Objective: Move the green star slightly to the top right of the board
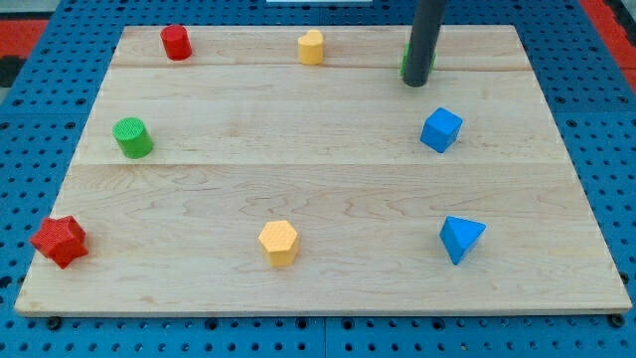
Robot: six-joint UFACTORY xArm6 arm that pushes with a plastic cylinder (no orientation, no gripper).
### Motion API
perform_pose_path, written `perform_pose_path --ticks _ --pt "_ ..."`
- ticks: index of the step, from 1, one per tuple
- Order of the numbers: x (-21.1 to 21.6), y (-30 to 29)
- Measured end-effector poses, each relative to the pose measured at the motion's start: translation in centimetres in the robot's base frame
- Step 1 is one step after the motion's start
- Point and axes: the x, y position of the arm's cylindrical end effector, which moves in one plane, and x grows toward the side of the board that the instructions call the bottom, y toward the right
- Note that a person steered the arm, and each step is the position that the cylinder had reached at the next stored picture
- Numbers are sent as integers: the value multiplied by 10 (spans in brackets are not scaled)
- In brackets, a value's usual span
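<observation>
tip: my tip (414, 84), plain rod with no claw to spread, touching the green star (405, 62), far right
risk: star's mostly hidden, an off-centre shove could squirt it sideways off the board (298, 189)

Pale wooden board (328, 189) with plank seams, on blue perforated table (40, 129), red patches at top corners
</observation>
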Motion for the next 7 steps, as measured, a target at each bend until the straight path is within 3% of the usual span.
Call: perform_pose_path --ticks 2,7 --pt "-44 -2" --pt "-35 -14"
